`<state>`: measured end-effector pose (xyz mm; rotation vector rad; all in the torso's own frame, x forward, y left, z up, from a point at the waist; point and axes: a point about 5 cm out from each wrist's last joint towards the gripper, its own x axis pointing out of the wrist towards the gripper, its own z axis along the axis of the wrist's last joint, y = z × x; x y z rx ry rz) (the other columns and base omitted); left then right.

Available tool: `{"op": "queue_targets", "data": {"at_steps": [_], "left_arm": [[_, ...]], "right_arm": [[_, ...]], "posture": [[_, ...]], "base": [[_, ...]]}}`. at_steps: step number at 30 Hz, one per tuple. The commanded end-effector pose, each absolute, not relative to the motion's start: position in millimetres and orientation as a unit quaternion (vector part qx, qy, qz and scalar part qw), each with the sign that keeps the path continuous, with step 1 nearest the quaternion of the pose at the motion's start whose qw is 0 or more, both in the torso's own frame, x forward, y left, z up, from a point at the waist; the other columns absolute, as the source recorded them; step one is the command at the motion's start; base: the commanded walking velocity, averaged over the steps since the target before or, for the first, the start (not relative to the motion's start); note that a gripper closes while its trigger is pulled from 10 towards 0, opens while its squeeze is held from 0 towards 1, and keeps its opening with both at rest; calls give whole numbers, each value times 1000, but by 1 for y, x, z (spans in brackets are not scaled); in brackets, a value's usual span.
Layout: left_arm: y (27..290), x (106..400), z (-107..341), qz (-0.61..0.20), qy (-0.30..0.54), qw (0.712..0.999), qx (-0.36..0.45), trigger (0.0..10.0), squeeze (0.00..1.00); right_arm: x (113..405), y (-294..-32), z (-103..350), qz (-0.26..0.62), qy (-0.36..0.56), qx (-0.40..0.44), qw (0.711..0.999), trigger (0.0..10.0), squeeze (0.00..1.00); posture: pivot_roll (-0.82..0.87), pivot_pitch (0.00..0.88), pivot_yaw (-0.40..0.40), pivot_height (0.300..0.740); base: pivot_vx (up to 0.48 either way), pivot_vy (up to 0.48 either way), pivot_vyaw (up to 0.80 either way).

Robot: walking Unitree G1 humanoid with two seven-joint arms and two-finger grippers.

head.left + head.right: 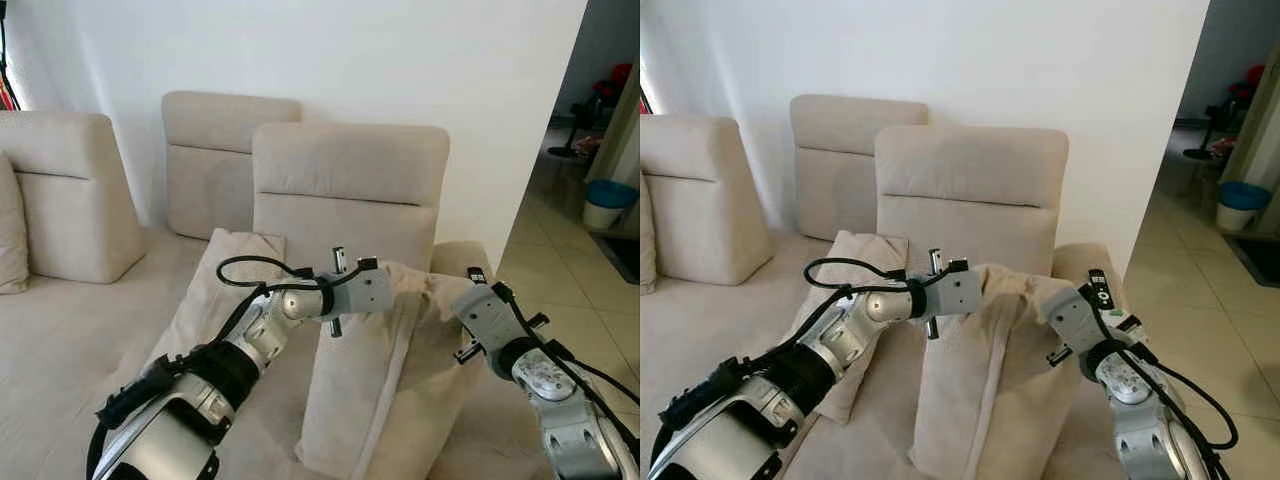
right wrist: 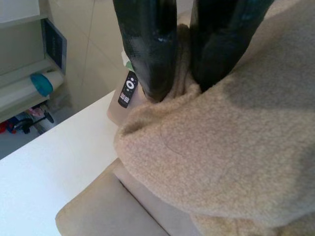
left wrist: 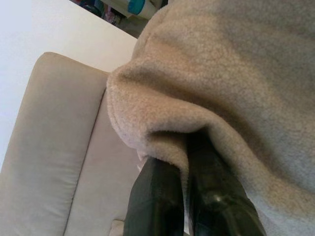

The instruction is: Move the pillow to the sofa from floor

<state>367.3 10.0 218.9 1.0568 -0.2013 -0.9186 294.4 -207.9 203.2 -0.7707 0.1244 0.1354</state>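
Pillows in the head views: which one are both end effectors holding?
The fleecy beige pillow standing upright on the seat, pinched at its top corners by left end effector and right end effector; the other pillow lies untouched behind.

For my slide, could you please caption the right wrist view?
Right pincer clamps the beige pillow; remote beyond.

Two black fingers (image 3: pixel 157 196) of the left gripper (image 3: pixel 184 162) pinch a fold of the fleecy beige pillow (image 3: pixel 236 88), a sofa backrest (image 3: pixel 54 147) behind it.
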Motion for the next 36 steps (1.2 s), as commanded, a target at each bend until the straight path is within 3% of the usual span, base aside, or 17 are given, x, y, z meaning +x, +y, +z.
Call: {"op": "queue_targets", "data": {"at_steps": [1, 9, 10, 11, 12, 13, 14, 16, 17, 21, 22, 24, 27, 32, 36], "left_arm": [[-8, 358, 220, -452, -119, 734, 493, 10000, 0], [-8, 357, 217, -453, -121, 734, 491, 10000, 0], [-10, 356, 216, -460, -123, 738, 478, 10000, 275], [-10, 356, 216, -460, -123, 738, 478, 10000, 275], [-11, 355, 218, -461, -127, 742, 471, 10000, 835], [-11, 355, 218, -461, -127, 742, 471, 10000, 835], [-13, 354, 219, -463, -131, 745, 462, 10000, 1000], [-14, 353, 221, -462, -137, 748, 457, 10000, 1000], [-15, 353, 223, -454, -145, 750, 458, 10000, 1000], [-15, 353, 225, -444, -153, 752, 462, 10000, 1000], [-15, 355, 228, -434, -160, 761, 455, 10000, 0], [-15, 356, 231, -424, -164, 770, 448, 10000, 0], [-9, 364, 245, -366, -190, 815, 407, 10000, 0], [0, 369, 262, -317, -212, 854, 354, 10000, 0], [4, 372, 263, -300, -210, 863, 349, 10000, 0]], "right_arm": [[294, -191, 231, 81, -11, -379, 922, 10000, 0], [295, -186, 219, 92, 15, -378, 921, 10000, 0], [295, -184, 217, 94, 17, -368, 925, 10000, 47], [295, -184, 217, 94, 17, -368, 925, 10000, 47], [294, -184, 215, 95, 19, -365, 926, 10000, 1000], [294, -184, 215, 95, 19, -365, 926, 10000, 1000], [294, -184, 214, 93, 22, -362, 927, 10000, 1000], [294, -184, 212, 89, 26, -364, 927, 10000, 1000], [294, -185, 210, 84, 30, -366, 926, 10000, 780], [295, -186, 210, 79, 32, -368, 926, 10000, 780], [296, -186, 210, 77, 31, -369, 926, 10000, 0], [296, -185, 210, 74, 28, -371, 925, 10000, 0], [299, -184, 213, 61, 2, -368, 928, 10000, 0], [301, -187, 218, 21, -28, -363, 931, 10000, 0], [303, -193, 216, -6, -29, -368, 929, 10000, 0]], "posture": [[-104, 0, 47, 740], [-97, 0, 51, 740], [-98, 0, 53, 740], [-98, 0, 53, 740], [-99, 0, 54, 740], [-99, 0, 54, 740], [-100, 0, 55, 740], [-100, 0, 56, 740], [-100, 0, 57, 740], [-100, 0, 57, 740], [-100, 0, 55, 740], [-100, 0, 55, 740], [-97, 0, 49, 740], [-91, 0, 40, 740], [-90, 0, 38, 740]], "base": [[0, 0, 0], [0, 0, 0], [0, 0, 0], [0, 0, 0], [0, 0, 0], [0, 0, 0], [0, 0, 0], [0, 0, 0], [0, 0, 0], [0, 0, 0], [0, 0, 0], [0, 0, 0], [0, 0, 0], [0, 0, 0], [0, 0, 0]]}}
